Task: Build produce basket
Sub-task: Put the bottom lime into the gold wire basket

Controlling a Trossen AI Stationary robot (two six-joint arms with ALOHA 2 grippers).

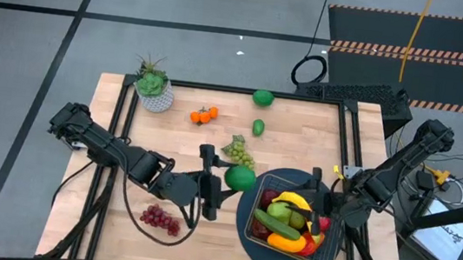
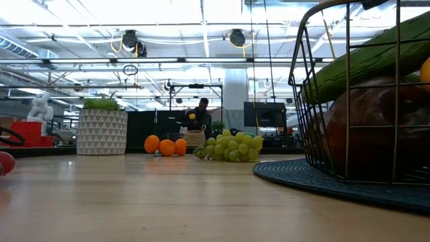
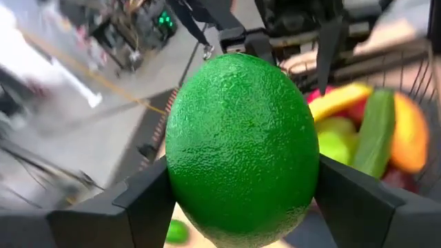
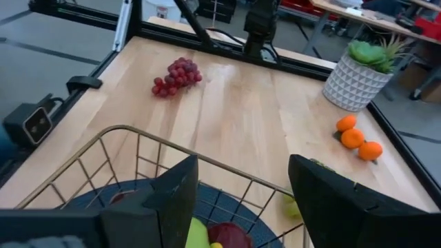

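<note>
My left gripper (image 1: pixel 229 182) sits near the table's middle, just left of the basket (image 1: pixel 334 247), shut on a green lime (image 1: pixel 241 178) that fills the left wrist view (image 3: pixel 241 145). The dark wire basket stands on a round dark blue mat (image 1: pixel 247 237). It holds a banana (image 1: pixel 292 199), a cucumber (image 1: pixel 277 225), a pear and red pieces. My right gripper (image 1: pixel 321 201) hovers open over the basket's right side, with the basket's rim (image 4: pixel 207 162) below its fingers. Purple grapes (image 1: pixel 160 219), green grapes (image 1: pixel 239 153), oranges (image 1: pixel 203 115) and two limes (image 1: pixel 262 98) lie on the table. My left gripper pinches the lime across its widest part (image 3: pixel 180 180), one finger (image 3: pixel 141 203) on each side. The fingers reach level from the table's left. The lime stands with its long axis upright between them and looks lifted off the table; it does not show at table height in the low view.
A potted plant in a white pot (image 1: pixel 155 88) stands at the far left corner. Bare wood (image 1: pixel 168 153) shows between the purple grapes and the oranges. In the low view the basket (image 2: pixel 363 94) fills the right side. A person (image 2: pixel 201 111) shows far behind the table.
</note>
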